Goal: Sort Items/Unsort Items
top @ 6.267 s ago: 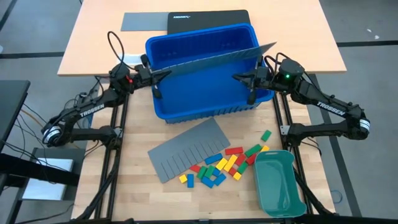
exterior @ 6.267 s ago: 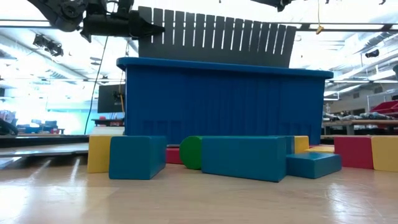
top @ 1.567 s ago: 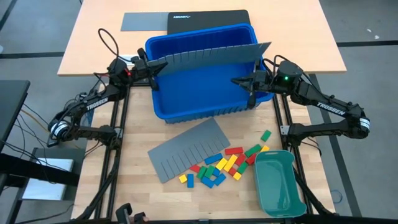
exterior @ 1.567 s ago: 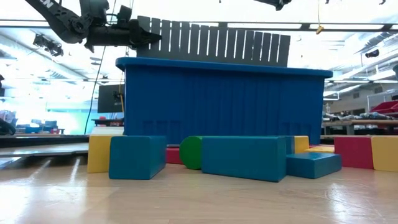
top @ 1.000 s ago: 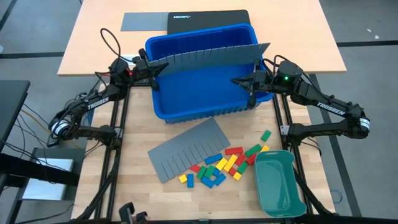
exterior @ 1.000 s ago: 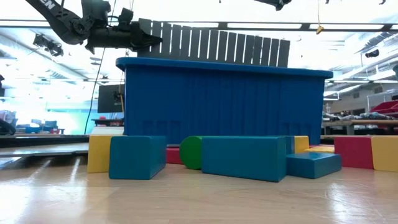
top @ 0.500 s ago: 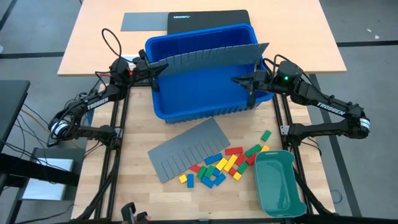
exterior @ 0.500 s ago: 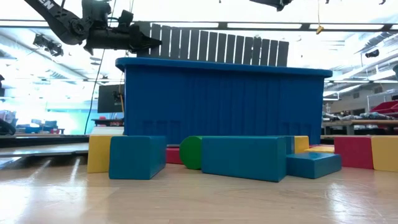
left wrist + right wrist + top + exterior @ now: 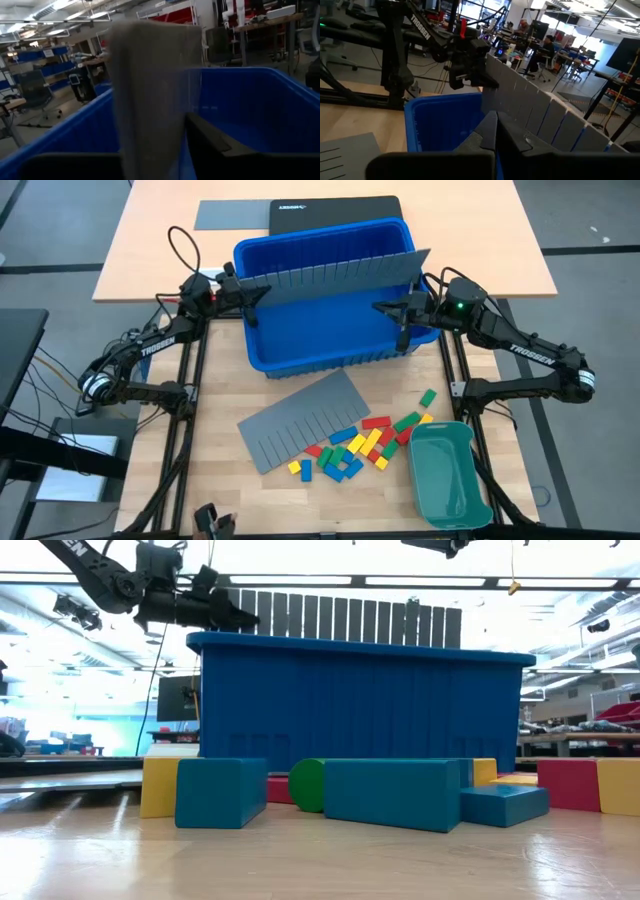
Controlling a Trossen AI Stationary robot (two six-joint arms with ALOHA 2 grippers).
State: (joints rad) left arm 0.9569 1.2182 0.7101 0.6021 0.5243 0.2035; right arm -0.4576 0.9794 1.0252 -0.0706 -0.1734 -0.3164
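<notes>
**Divider sheet held across the blue bin, blocks loose on the desk**

A workshop with ceiling lights, shelving and people seated at far benches lies beyond the wooden desk (image 9: 215, 395). At the far side of the desk stands a large blue bin (image 9: 325, 295), and a grey slotted divider sheet (image 9: 335, 275) stands on edge across it, spanning from one end wall to the other. The left end effector (image 9: 258, 292) is at the sheet's left end; its fingers flank the sheet, and whether they still press on it cannot be told. The right end effector (image 9: 392, 307) is shut on nothing in front of the sheet.

A 2nd grey slotted sheet (image 9: 303, 418) lies flat on the desk in front of the bin. Just beside its near corner, the blocks (image 9: 362, 445) lie scattered in a loose cluster of red, yellow, green and blue, some touching and overlapping. A teal tray (image 9: 448, 473) sits right of the cluster, near the desk's front right corner. Behind the bin lie a black flat case (image 9: 335, 208) and a small grey sheet (image 9: 232, 214).
</notes>
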